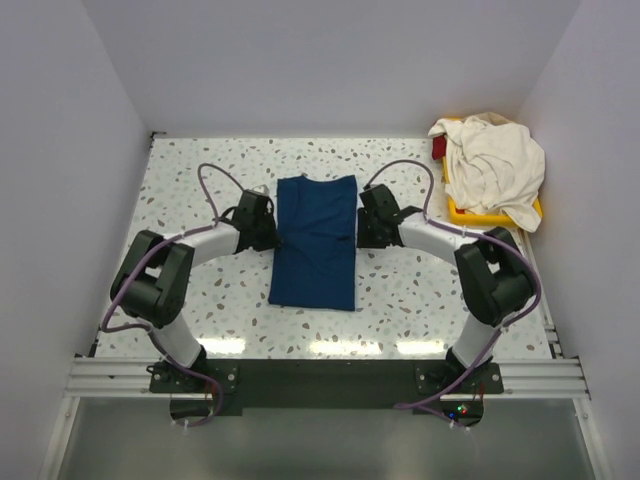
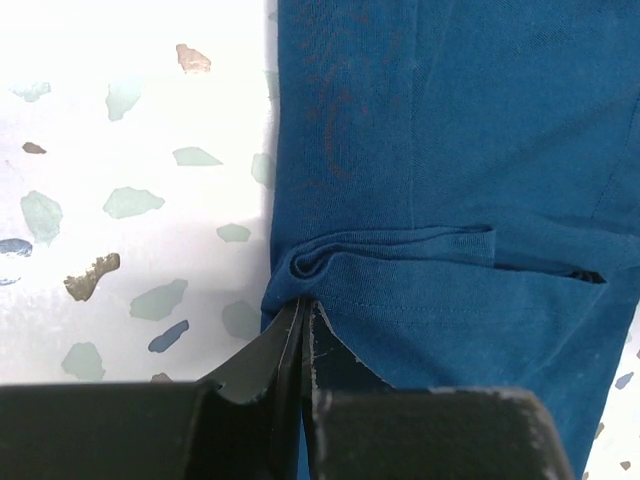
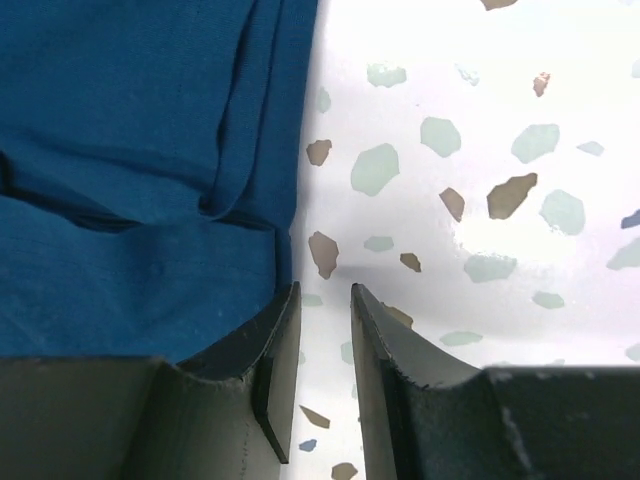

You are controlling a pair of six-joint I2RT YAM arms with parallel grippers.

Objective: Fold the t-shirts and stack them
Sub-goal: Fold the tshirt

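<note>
Two robot arms reach in from the near edge of a speckled white table point(image 1: 190, 170), one on each side of a navy t-shirt point(image 1: 315, 240). The navy t-shirt lies flat at the middle of the table, folded into a long, narrow rectangle running from near to far, with a wrinkled fold line crossing it about halfway along.

The left gripper point(image 2: 303, 305) sits at the shirt's left edge, level with that fold line. Its jaws are pressed together, and a small bunched roll of blue cloth is pinched at their tips.

The right gripper point(image 3: 325, 295) sits at the shirt's right edge, opposite the left one. Its jaws stand a little apart, with bare table showing in the gap. One finger point(image 3: 270, 340) is over the shirt's edge, the other over the table, and nothing is held between them.

The cream t-shirt point(image 1: 495, 165) lies crumpled in a heap at the far right corner, draped over a yellow tray point(image 1: 480, 216) and hanging past its near right edge. A small red item point(image 1: 438, 148) shows at the tray's far left corner, too small to identify.
</note>
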